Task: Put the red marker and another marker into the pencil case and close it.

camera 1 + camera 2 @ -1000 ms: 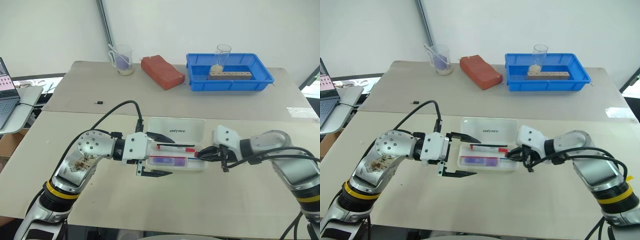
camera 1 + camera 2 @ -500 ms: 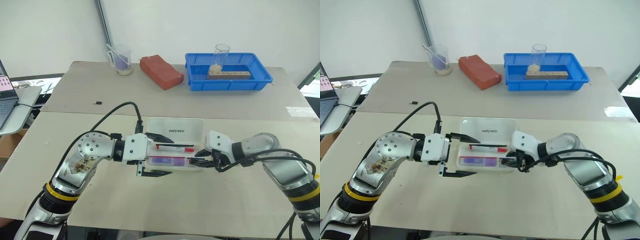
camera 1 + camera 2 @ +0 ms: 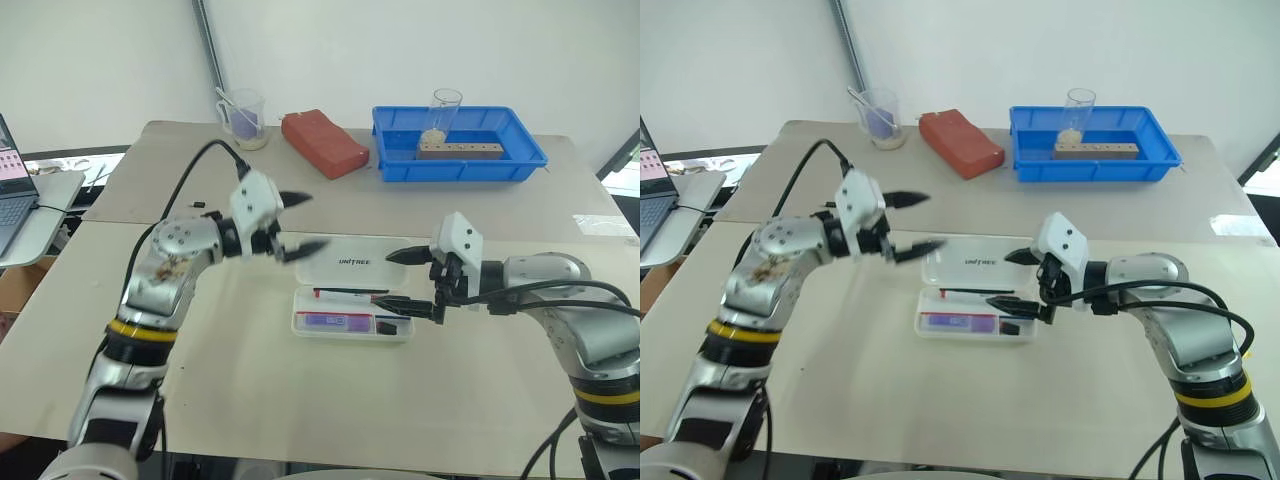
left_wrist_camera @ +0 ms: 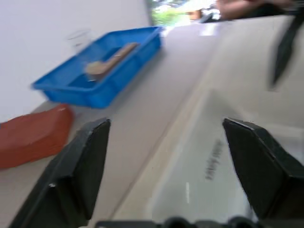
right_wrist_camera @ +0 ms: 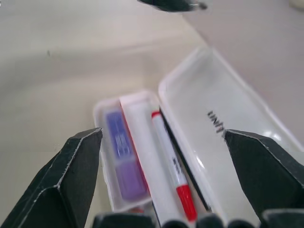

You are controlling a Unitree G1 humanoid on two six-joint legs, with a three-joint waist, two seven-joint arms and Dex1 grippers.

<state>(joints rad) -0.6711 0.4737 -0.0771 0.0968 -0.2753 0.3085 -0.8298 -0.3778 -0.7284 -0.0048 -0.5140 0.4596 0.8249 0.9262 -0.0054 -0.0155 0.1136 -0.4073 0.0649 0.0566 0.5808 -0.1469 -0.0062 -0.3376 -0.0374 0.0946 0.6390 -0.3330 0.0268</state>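
Tabletop bears pencil case open; wrist view shows red marker, purple highlighter inside.

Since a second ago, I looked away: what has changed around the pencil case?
The left pincer rose from the case's left end to its lid's far corner. The right pincer drew back from the right end, lifted and opened. The pencil case stays open, with the red marker and purple marker inside.

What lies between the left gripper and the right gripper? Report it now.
In the left eye view, the open lid of the translucent white plastic pencil case lies between the left gripper and the right gripper.
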